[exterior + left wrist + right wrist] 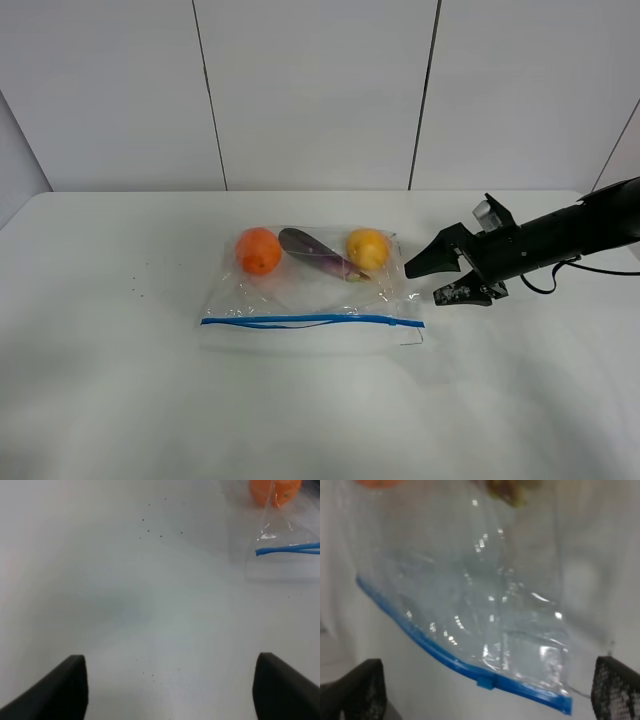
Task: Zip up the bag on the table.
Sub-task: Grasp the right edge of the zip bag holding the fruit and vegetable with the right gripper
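Observation:
The clear plastic bag [310,290] lies flat in the middle of the white table [100,380]. Its blue zip strip [310,320] runs along the near edge. An orange fruit [258,250], a purple vegetable [312,252] and a yellow fruit [367,248] show through it. My right gripper [428,281] is open and empty, just right of the bag's right edge. The right wrist view shows the bag [470,595] close up, its zip strip [445,655] and the slider [486,682]. My left gripper [170,687] is open and empty over bare table, with the bag's left corner [285,550] beyond it.
Grey wall panels [320,90] stand behind the table. Small dark specks [140,285] lie on the table left of the bag. The left arm is out of the exterior view.

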Robot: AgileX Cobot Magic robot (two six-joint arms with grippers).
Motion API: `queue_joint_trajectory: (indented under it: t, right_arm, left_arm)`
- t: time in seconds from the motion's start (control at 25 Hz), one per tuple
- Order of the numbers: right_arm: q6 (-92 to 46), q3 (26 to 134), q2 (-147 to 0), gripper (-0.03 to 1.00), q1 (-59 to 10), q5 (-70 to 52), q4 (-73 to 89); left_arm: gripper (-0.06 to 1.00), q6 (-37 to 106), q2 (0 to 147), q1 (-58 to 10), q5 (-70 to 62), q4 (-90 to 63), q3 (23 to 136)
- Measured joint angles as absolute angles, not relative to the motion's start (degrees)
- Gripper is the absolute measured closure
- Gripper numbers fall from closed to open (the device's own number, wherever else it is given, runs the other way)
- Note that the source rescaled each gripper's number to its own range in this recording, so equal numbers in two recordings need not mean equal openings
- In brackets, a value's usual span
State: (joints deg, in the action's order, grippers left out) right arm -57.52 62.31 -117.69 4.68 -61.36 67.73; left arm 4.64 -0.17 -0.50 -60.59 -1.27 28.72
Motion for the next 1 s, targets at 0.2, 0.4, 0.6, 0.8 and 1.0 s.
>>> queue_joint_trajectory:
  t: [0.2,0.4,0.6,0.8,1.0]
  right_arm:
    - [-59.83,63.37,-121.95,0.06,4.34,-62.44,68.38]
    - [-62.27,63.41,-124.51,0.06,4.34,-62.86,69.2]
    - [-64.09,63.41,-124.72,0.06,3.11,-63.32,70.87]
    - [-64.72,63.43,-126.11,0.06,1.69,-63.49,71.47]
    - [-65.49,63.43,-126.5,0.19,1.58,-63.49,72.2]
  left_arm:
    - [-0.06,4.64,-0.17,-0.5,-60.59,-1.27,28.72]
    - [-0.06,4.64,-0.17,-0.5,-60.59,-1.27,28.72]
    - [-0.06,4.64,-0.17,-0.5,-60.59,-1.27,28.72]
    - [-0.06,4.64,-0.17,-0.5,-60.59,-1.27,28.72]
    - [-0.06,4.64,-0.17,-0.5,-60.59,-1.27,28.72]
